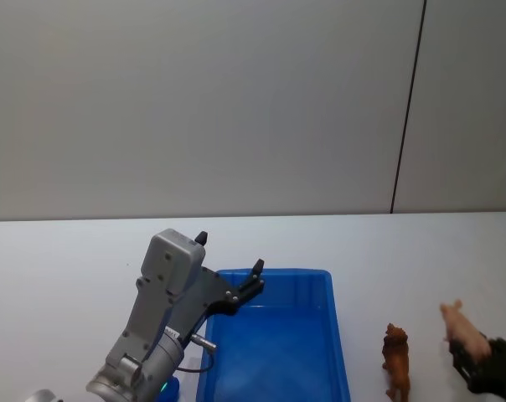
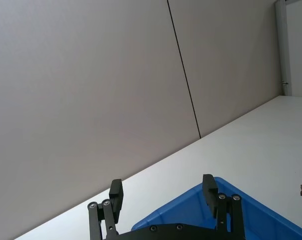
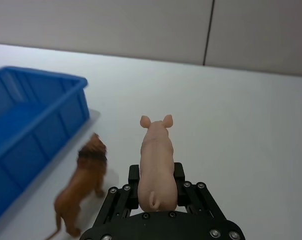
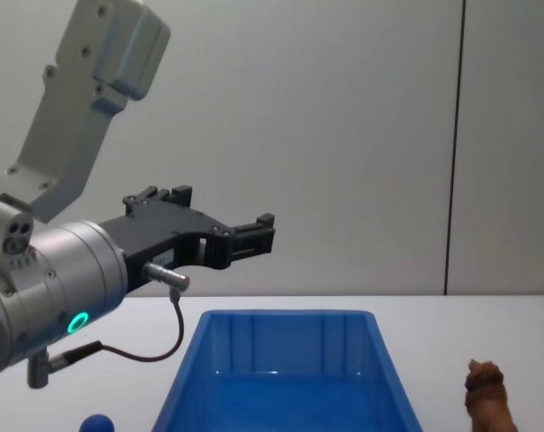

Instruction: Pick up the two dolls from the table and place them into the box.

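A brown lion doll [image 1: 396,356] [image 3: 83,185] [image 4: 488,396] stands on the white table [image 1: 69,268], just right of the blue box [image 1: 274,274] [image 3: 41,107] [image 4: 290,317]. Right of the lion, my right gripper [image 1: 467,356] [image 3: 157,176] is shut on a pink pig doll [image 1: 461,328] [image 3: 156,150] and holds it off the table. My left gripper [image 1: 229,254] [image 2: 162,192] [image 4: 222,211] hangs open and empty above the box's far left corner. The ball-shaped top of a small blue figure [image 4: 98,423] shows on the table left of the box, under my left arm.
A plain grey wall with one dark vertical seam [image 1: 408,109] rises behind the table. Bare white tabletop stretches behind the box and to the lion's right. The inside of the box [image 1: 270,352] shows only its blue floor.
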Controlling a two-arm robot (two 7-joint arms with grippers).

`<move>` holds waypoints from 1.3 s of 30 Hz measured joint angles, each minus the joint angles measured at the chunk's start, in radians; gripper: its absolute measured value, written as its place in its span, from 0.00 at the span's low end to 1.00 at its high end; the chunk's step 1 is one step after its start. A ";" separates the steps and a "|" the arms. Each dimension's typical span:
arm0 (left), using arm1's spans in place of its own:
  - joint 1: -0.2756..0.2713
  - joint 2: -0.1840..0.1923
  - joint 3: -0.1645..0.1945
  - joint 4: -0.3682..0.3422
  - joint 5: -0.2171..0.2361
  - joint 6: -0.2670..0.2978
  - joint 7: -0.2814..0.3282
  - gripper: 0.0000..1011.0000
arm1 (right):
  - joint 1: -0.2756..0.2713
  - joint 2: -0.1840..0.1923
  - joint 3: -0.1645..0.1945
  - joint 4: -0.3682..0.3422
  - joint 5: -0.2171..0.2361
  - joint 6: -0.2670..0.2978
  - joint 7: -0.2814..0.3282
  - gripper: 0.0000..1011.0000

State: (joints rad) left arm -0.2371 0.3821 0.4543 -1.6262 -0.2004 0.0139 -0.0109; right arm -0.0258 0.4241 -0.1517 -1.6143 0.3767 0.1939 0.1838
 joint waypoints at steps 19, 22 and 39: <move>0.000 0.000 0.000 0.000 0.000 0.000 0.000 0.99 | 0.163 -0.092 -0.062 -0.006 -0.067 0.040 0.181 0.37; 0.000 0.000 0.000 0.000 0.000 0.000 0.000 0.99 | 0.201 -0.120 -0.081 0.018 -0.079 0.062 0.215 0.37; 0.000 0.000 0.000 0.000 0.000 0.000 0.000 0.99 | 0.400 -0.281 -0.185 0.239 -0.152 0.133 0.349 0.68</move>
State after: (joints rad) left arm -0.2371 0.3821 0.4542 -1.6262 -0.2003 0.0139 -0.0109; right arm 0.3740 0.1430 -0.3370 -1.3750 0.2243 0.3272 0.5333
